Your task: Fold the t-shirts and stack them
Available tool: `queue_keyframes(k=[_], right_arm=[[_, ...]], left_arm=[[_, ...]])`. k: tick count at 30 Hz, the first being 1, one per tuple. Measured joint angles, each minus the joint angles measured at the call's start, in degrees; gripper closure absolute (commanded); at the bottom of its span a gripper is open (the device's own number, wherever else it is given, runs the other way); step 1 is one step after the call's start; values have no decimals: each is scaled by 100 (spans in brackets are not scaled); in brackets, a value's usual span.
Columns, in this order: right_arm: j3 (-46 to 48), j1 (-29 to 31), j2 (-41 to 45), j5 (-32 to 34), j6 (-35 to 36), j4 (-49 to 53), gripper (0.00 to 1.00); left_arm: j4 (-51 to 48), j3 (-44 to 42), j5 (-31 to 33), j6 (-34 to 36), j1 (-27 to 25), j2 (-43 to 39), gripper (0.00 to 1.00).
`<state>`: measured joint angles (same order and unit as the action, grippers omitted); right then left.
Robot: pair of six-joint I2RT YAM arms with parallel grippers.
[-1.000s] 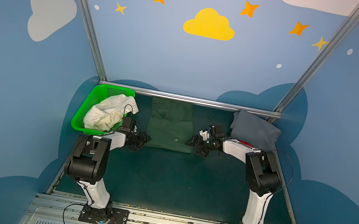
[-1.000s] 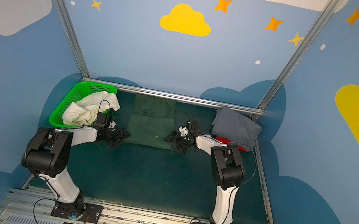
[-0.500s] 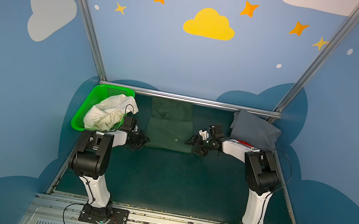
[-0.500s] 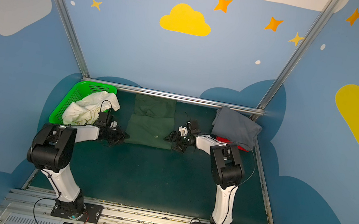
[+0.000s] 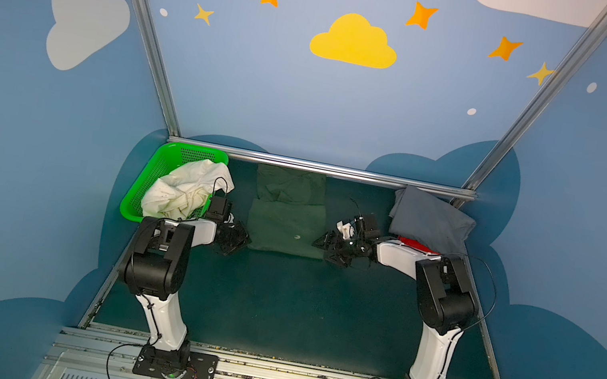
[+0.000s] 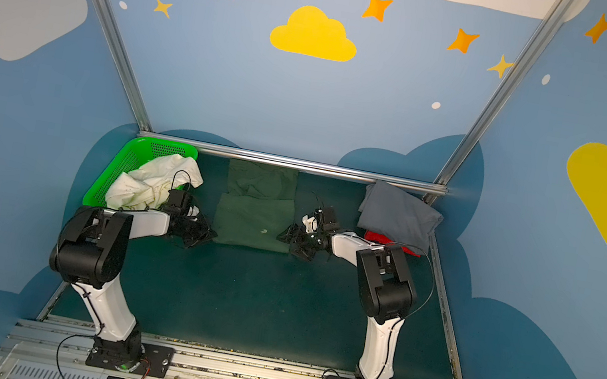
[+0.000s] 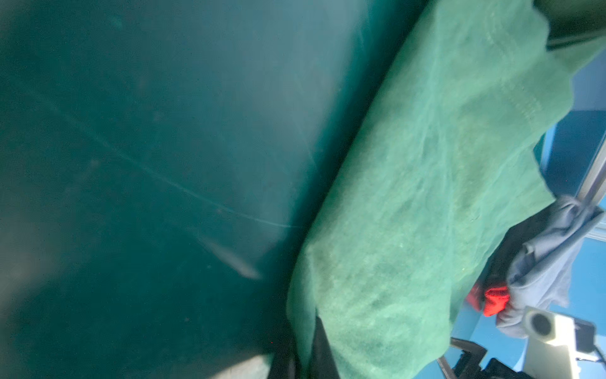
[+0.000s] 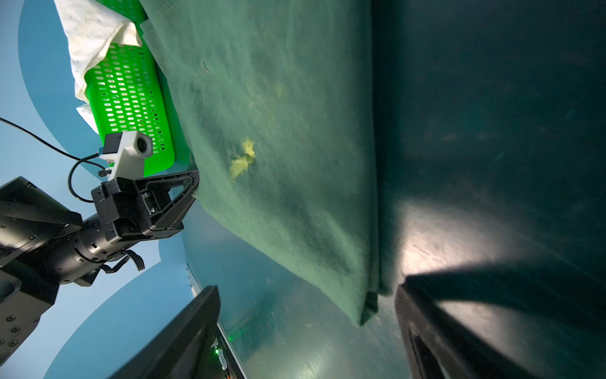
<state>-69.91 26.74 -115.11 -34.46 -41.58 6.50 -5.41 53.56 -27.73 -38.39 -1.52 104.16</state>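
Over the last second the left hand had closed from wide open to nearly shut, while the right hand had kept its wide spread. On the desk, toward 12 o'clock from its middle, the dark green t-shirt lay half folded, its doubled near part flat. The left hand pinched that part's 9 o'clock edge, close to the near corner. The right hand held nothing, and its jaws straddled the 5 o'clock corner.

We judged the next fold to be the step in hand. The right hand should close on both layers before any lift. Both hands should then rise level and carry the near edge toward 12 o'clock together, keeping the cloth taut between them.

Farther off, at 10 o'clock, the cream-white t-shirt lay crumpled in the basket. At 2 o'clock the grey t-shirt lay over the red t-shirt.
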Motion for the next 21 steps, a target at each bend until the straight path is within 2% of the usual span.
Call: queue_keyframes(k=[14, 21], right_arm=[[-94, 24, -52, 52, -144, 9, 13], [-328, 76, -219, 33, -219, 87, 17]], left_arm=[[-74, 22, -4, 0, -28, 0, 97], [-111, -11, -2, -2, -76, -46, 97]])
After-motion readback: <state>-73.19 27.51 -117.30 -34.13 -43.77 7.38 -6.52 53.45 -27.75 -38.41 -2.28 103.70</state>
